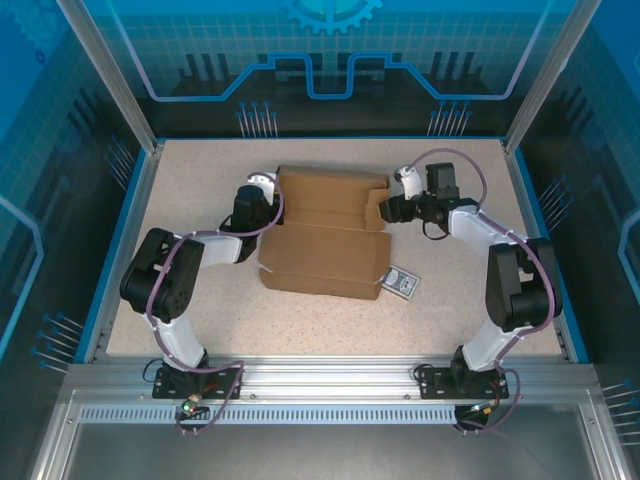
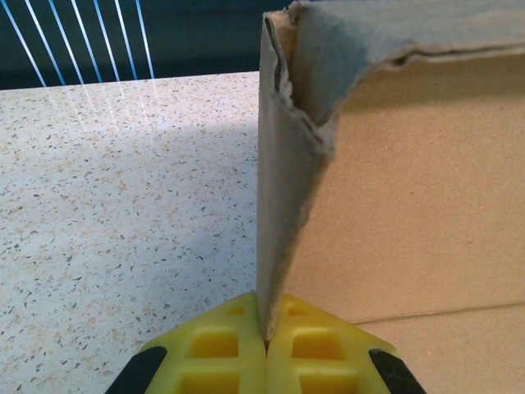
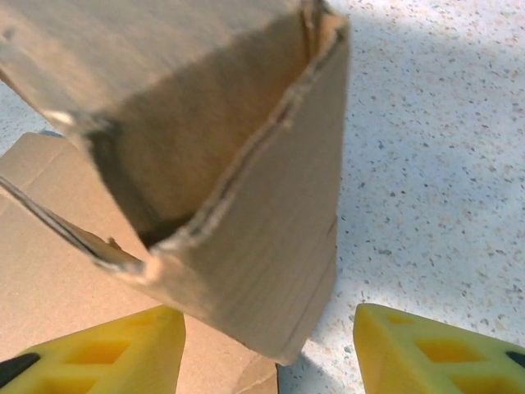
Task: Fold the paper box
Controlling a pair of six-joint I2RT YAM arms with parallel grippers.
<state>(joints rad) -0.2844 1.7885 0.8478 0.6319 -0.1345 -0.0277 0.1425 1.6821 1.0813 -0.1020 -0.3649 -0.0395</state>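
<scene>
Nearest the arm bases, on the speckled tabletop (image 1: 450, 310), you have a small blue-and-white card (image 1: 402, 283) lying just beside the near right corner of the paper box (image 1: 325, 250). The box sits in the middle of the tabletop with its brown panels only partly raised. Farther in, at the box's left edge, your left claw (image 2: 265, 345) is pinched together on the left side flap, holding that thin wall upright where its ragged top corner meets the next panel. Across at the right edge, your right claw (image 3: 269, 328) stands apart, one yellow finger on either side of the right side flap, which leans between them unsqueezed with a clear gap on the outer side. I judge you are at the step of raising the side walls. The next move likely calls for closing the right claw on that flap and bringing it square, with the left pinch firm so the box does not slide.
</scene>
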